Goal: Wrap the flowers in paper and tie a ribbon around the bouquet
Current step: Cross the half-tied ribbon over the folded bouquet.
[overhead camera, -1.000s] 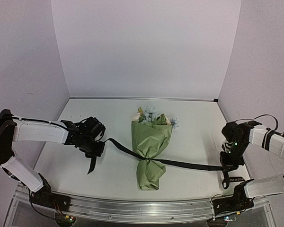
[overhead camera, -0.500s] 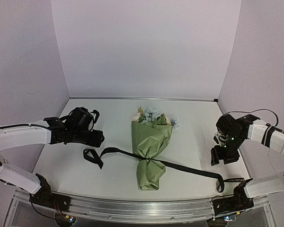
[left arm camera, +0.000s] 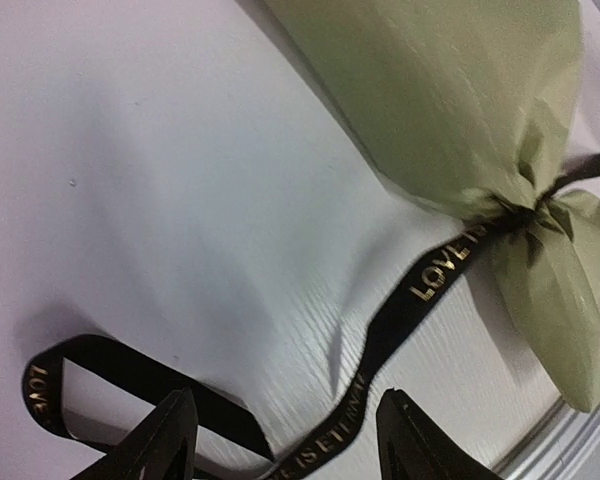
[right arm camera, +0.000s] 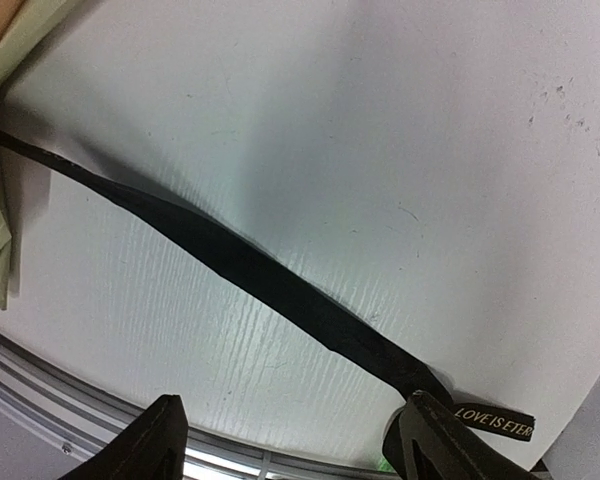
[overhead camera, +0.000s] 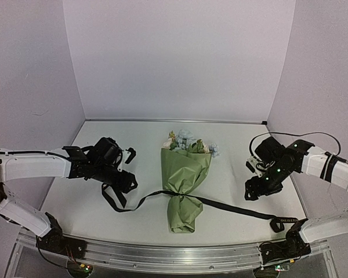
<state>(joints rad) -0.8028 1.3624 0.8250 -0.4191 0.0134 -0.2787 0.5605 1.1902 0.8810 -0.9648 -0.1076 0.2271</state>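
Observation:
The bouquet [overhead camera: 185,176] lies mid-table, a cone of olive paper [left arm camera: 450,110] with the flowers [overhead camera: 188,142] at its far, wide end. The black ribbon [overhead camera: 232,207] is cinched round the cone's narrow waist. It trails slack on the table to both sides. Its left tail [left arm camera: 420,290] folds back into a loop under my left gripper [overhead camera: 126,184]. That gripper [left arm camera: 288,397] is open above it, holding nothing. The right tail [right arm camera: 280,290] runs to a lettered end near the front right. My right gripper [overhead camera: 256,190] hovers open over it [right arm camera: 292,400], also holding nothing.
An aluminium rail [overhead camera: 174,255] runs along the table's near edge, also showing in the right wrist view [right arm camera: 130,420]. Lilac walls close the back and both sides. The right arm's thin cable [overhead camera: 313,136] arches above its wrist.
Both grippers have opened and let go of the ribbon ends. The taut ribbon has dropped slack onto the table. Both arms have swung inward toward the bouquet.

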